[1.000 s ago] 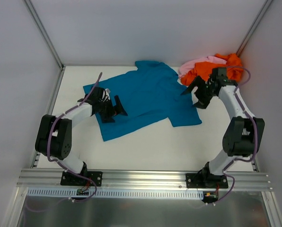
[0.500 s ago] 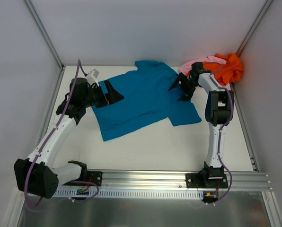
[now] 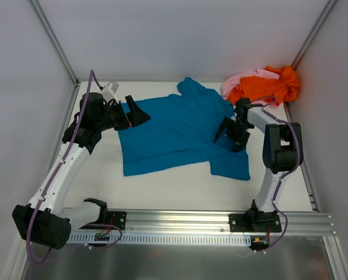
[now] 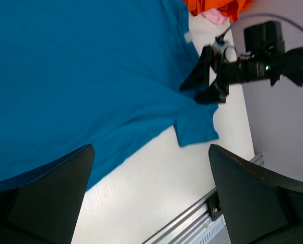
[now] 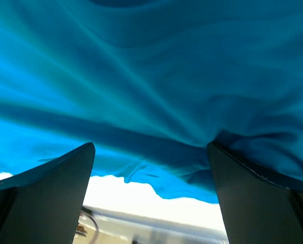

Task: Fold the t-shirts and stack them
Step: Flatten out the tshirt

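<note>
The teal-blue t-shirt (image 3: 174,131) lies spread out in the middle of the table, its right sleeve (image 3: 230,164) pointing to the near side. My left gripper (image 3: 136,114) hovers open over the shirt's left edge, empty; the left wrist view shows the shirt (image 4: 65,76) below its open fingers (image 4: 44,198). My right gripper (image 3: 229,133) is low over the shirt's right side, open. Its wrist view is filled with rumpled teal cloth (image 5: 151,76), none of it pinched between the fingers (image 5: 263,198). The orange t-shirt (image 3: 268,86) and pink t-shirt (image 3: 237,81) lie bunched in the back right corner.
White walls with metal posts (image 3: 54,44) enclose the table on three sides. A metal rail (image 3: 180,220) carrying both arm bases runs along the near edge. Bare table top (image 3: 174,186) shows between the shirt and the rail.
My right gripper came down and a little toward me onto the teal shirt's right side, and the right sleeve now lies nearer the rail. My left arm rose to the shirt's left edge.
</note>
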Controlling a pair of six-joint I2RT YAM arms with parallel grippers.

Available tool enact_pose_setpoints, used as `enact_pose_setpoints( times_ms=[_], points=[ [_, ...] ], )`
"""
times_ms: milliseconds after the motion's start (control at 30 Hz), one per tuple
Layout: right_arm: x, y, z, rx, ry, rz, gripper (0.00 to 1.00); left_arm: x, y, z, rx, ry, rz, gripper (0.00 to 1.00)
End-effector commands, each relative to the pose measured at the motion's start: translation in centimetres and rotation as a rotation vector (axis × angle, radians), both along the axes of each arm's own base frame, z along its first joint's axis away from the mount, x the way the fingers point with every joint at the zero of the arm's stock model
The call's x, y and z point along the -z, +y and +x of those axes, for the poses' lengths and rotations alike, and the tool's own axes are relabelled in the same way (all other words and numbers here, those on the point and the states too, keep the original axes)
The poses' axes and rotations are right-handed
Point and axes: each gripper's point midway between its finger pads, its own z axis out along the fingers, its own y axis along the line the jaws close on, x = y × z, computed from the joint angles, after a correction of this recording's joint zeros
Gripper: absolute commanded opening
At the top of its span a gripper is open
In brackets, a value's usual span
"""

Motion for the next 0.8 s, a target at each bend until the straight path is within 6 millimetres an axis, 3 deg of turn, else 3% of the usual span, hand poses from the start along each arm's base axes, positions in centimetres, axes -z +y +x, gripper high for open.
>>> enact_pose_setpoints(
  times_ms=[0,33,100,133,233,333,433,467,567,600,633,667,733,767],
  points=[
    [-0.6,-2.8,-6.2,-0.007,0.101,-0.135,0.99,-3.5,-0.4,0.3,0.027,-0.095,0.000,0.99],
    [0.3,-3.2,-8.8,-0.006,0.156,-0.149,0.99,-3.6,-0.4,0.3,0.029,-0.099,0.000,0.99],
    [-0.6,-3.3,-10.7,-0.003,0.135,-0.143,0.99,-3.9,-0.4,0.4,0.032,-0.103,-0.001,0.99],
    [0.0,-3.5,-12.7,-0.002,0.169,-0.141,0.99,-3.9,-0.5,0.4,0.038,-0.105,0.003,0.99],
    [-0.6,-3.7,-15.1,-0.008,0.164,-0.138,0.99,-3.8,-0.7,0.4,0.059,-0.096,0.006,0.99],
    [-2.4,-3.9,-15.4,-0.010,0.112,-0.141,0.99,-3.3,-0.8,0.6,0.068,-0.082,0.013,0.99],
    [-5.8,-3.5,-13.3,-0.012,0.016,-0.117,0.99,-2.4,-0.5,1.1,0.050,-0.068,0.029,0.99],
    [-8.3,-3.2,-11.0,-0.013,-0.069,-0.109,0.99,-2.2,-0.6,1.4,0.047,-0.066,0.028,0.99],
    [-11.7,-3.1,-7.4,-0.042,-0.153,-0.123,0.99,-1.2,-0.1,2.7,0.017,-0.056,0.032,0.99],
    [-14.3,-3.1,-4.9,-0.039,-0.230,-0.126,0.99,-1.1,-0.1,3.4,0.009,-0.068,0.027,0.99],
    [-14.8,-2.8,-3.9,-0.049,-0.242,-0.120,1.00,-0.7,0.1,3.9,-0.005,-0.061,0.023,0.99],
    [-14.0,-2.5,-2.7,-0.061,-0.217,-0.116,0.99,0.7,0.0,4.5,-0.006,-0.031,0.023,0.99],
    [-15.0,-1.7,0.0,-0.066,-0.272,-0.085,0.99,1.8,-0.4,5.3,-0.006,-0.017,0.004,0.99],
    [-14.7,-1.5,1.0,-0.067,-0.279,-0.080,1.00,4.0,-0.5,5.5,-0.008,0.029,0.004,0.99]
  ],
)
